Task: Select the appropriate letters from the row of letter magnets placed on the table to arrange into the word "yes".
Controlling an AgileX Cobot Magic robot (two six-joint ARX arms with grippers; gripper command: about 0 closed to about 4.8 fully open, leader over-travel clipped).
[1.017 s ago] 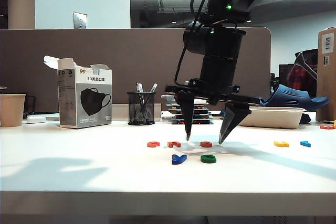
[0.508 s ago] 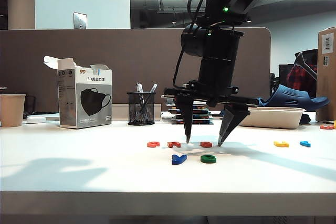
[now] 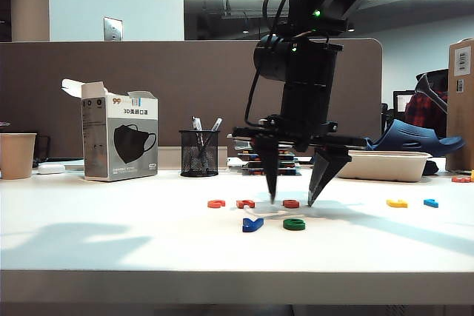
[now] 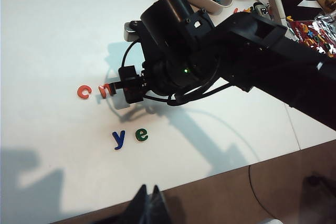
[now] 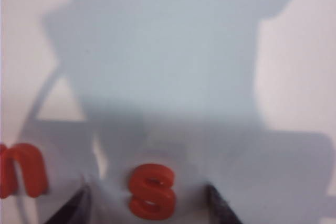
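Observation:
On the white table (image 3: 111, 246), the dark blue y (image 3: 252, 224) and green e (image 3: 294, 224) lie side by side near the front, also seen as y (image 4: 119, 139) and e (image 4: 142, 135). Behind them the orange-red s (image 3: 291, 203) lies flat in the row. My right gripper (image 3: 291, 202) points down over it, open, one fingertip on each side. The right wrist view shows the s (image 5: 152, 191) between the fingers (image 5: 218, 205), with a gap on both sides. My left gripper (image 4: 148, 190) hangs shut and empty over the table's front edge.
Two more orange-red letters (image 3: 215, 203) (image 3: 245, 203) lie left of the s; a yellow (image 3: 397, 203) and a light blue letter (image 3: 430, 202) lie far right. Behind stand a mask box (image 3: 118, 138), a pen cup (image 3: 199, 152), a paper cup (image 3: 16, 155) and a white tray (image 3: 389, 163).
The right gripper's jaws have narrowed a little around the s, the left finger moving in toward it. The letters and the left arm have not moved.

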